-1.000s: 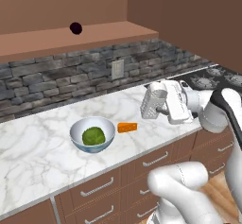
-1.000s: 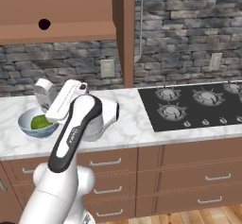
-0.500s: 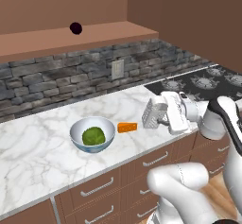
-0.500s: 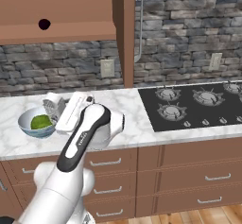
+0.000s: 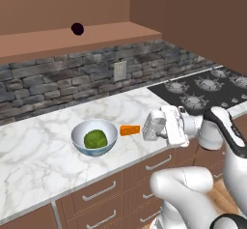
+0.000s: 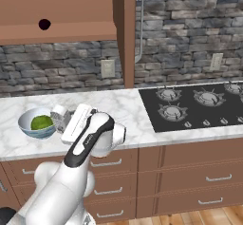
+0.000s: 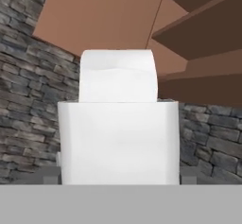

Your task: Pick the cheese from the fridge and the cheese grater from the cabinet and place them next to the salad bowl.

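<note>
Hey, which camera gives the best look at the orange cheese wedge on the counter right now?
The left base view: the cheese lies in full sight on the marble counter, just beside the salad bowl, with the gripper holding the cheese grater close by. In the right base view the arm covers that spot. The hand view faces the grater and wall instead.

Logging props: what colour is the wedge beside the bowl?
Orange; the cheese shows best in the left base view, right of the bowl.
</note>
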